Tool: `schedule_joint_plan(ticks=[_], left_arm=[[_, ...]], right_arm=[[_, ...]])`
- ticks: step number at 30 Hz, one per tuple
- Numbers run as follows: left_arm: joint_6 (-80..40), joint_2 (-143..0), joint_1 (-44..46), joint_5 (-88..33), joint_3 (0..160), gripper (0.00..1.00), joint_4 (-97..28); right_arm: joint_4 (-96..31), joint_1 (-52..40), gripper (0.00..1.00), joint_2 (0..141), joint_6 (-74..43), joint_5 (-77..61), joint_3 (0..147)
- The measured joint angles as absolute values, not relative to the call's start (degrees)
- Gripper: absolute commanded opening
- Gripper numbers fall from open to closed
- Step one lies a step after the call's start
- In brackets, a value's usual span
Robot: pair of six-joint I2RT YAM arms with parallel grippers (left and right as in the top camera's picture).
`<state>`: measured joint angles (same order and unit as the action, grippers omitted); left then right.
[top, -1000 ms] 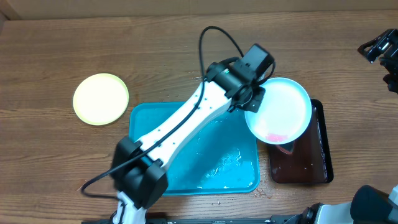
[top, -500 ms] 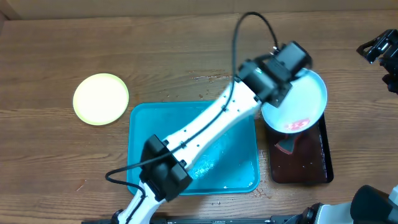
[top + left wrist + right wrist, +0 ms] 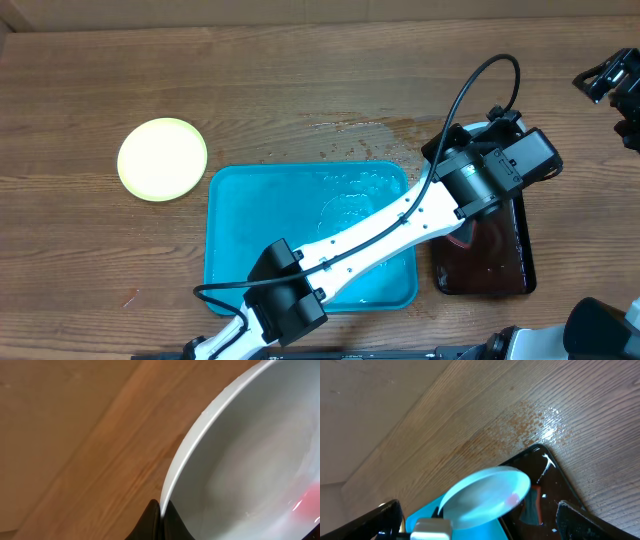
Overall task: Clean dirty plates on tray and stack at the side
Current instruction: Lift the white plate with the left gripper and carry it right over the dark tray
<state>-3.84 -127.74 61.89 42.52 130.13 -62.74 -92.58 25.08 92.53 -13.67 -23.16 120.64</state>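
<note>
**Left arm tips the pale blue plate over the dark tray**

Change: the left gripper point(image 3: 161, 512) has swung from the right edge of the turquoise tray point(image 3: 232, 205) to a position over the dark tray point(image 3: 505, 272), at centre right of the overhead view. One second ago the pale blue plate point(image 3: 485, 494) showed from above as a full disc. It now shows no face there, because the wrist hides it. The right wrist view shows it tilted steeply above the dark tray.

Grip: the left fingers are pinched narrowly on the plate's rim. The right gripper point(image 3: 478, 505) has its fingers spread wide and holds nothing.

Task meaning: this is probably a pour-off into the dark tray. The red smear point(image 3: 512, 499) remains on the plate, so cleaning is judged incomplete.

Unchanged: the yellow-green plate point(image 3: 162, 158) lies at upper left on the table point(image 3: 300, 70). The turquoise tray holds no plate. A third plate is not in view.
</note>
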Motion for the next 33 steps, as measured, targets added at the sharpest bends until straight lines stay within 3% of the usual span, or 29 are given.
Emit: schedule_joint_plan(ticks=[18, 33], left_arm=[[0.25, -131.39, 67.90, 55.11, 130.13, 0.04, -57.36], [1.54, -131.39, 67.75, 60.49, 130.13, 0.04, -56.51]], right_arm=[[-93.25, 25.08, 1.00, 92.53, -13.65, -23.18, 120.64], [-93.95, 25.08, 1.00, 92.53, -13.65, -23.18, 120.64]])
